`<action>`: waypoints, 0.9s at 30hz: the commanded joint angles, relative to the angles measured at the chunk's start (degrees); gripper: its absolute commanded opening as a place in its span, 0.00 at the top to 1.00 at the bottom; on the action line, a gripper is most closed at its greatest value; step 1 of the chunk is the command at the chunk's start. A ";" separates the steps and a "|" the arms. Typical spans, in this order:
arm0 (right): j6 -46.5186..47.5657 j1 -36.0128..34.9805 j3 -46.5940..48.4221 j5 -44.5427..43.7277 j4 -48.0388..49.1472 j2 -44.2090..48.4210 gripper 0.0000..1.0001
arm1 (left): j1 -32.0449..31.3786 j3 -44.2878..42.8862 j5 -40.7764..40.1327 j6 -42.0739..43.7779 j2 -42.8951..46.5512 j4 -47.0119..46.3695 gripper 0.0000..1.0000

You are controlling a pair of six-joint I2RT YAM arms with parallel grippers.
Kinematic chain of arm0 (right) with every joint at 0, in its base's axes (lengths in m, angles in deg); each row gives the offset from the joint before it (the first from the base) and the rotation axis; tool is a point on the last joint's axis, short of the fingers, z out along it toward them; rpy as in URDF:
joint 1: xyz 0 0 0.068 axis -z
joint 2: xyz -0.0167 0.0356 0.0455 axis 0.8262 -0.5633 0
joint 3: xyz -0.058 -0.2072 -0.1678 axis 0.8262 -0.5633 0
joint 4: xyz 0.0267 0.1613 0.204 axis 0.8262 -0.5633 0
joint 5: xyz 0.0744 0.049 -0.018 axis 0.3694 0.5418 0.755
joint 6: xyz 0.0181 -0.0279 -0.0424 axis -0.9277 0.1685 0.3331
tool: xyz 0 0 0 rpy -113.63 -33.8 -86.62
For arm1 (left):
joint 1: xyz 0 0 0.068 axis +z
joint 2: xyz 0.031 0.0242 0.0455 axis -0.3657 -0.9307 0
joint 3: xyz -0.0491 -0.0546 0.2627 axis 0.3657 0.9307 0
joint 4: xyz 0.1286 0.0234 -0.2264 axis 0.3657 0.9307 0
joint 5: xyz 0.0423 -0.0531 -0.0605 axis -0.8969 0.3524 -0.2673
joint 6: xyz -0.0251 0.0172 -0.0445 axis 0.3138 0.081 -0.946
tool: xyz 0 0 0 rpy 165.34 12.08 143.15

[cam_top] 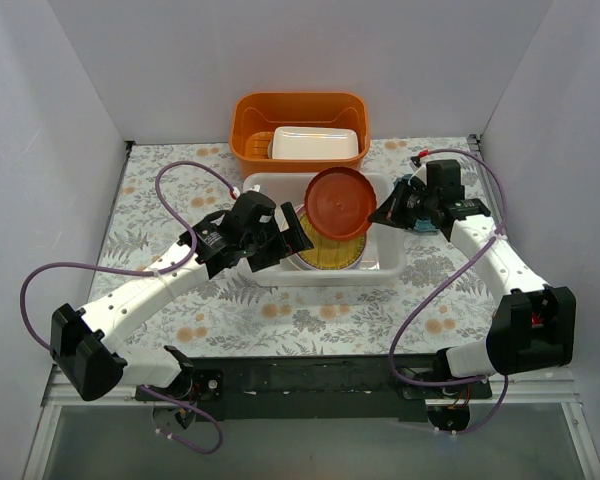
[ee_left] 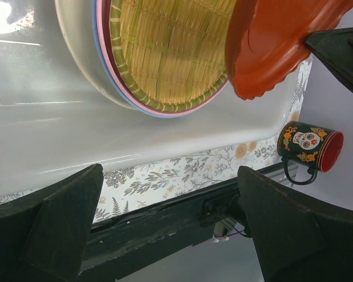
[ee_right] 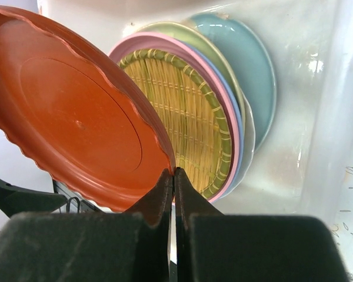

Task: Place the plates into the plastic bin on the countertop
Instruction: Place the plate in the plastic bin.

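The right fingers are pressed tight together on the rim of the red-brown plate. They pinch only the edge. The rest of the plate sticks out from the fingertips to one side, tipped up on a slant and not flat. It looks like it is up in the air and touching nothing else.

Just past the fingertips is the pile of plates. The yellow woven plate is on top. Under it I can see rims of pink, light blue, pale green and teal. The pile lies inside the plastic bin, and the red-brown plate hangs right over it.

That is what matters most now. The pile is straight beyond the held plate, so I think the plate needs to tip flat and go down onto the woven one. The right arm is the one to do it, since it has the plate.

The left fingers are spread wide and hold nothing. They sit at the other side of the bin, close to the pile.

Farther out, a dark mug stands upright. An orange tub with a small white box in it sits behind the bin on the table.
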State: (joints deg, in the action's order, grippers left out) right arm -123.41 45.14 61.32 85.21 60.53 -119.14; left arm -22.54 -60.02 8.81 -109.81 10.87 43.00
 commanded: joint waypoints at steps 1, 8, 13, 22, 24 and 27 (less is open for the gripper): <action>0.67 -1.73 1.20 -1.92 -0.08 0.58 0.99 | -0.13 0.45 0.04 0.70 0.76 -0.85 0.02; 0.93 -3.93 1.02 -3.06 -0.87 0.67 0.99 | -0.05 0.45 0.13 0.78 0.50 -1.12 0.02; 1.02 -4.99 -0.29 -3.94 -1.05 1.19 0.99 | -0.13 0.36 0.22 0.87 0.24 -1.12 0.02; 0.66 -6.22 -2.41 -4.20 -0.43 2.25 0.99 | -0.13 0.62 0.40 0.96 0.06 -1.29 0.02; 0.67 -6.22 -2.32 -4.20 -0.60 2.07 0.99 | -0.05 0.80 0.48 0.96 0.24 -1.38 0.02; 0.49 -6.31 -2.32 -3.85 -0.34 1.90 0.99 | -0.05 1.24 0.40 0.96 0.41 -1.38 0.02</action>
State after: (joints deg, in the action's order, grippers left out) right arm -123.41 39.18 58.61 81.13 58.61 -118.68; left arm -22.54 -59.36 8.90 -109.60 10.58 41.95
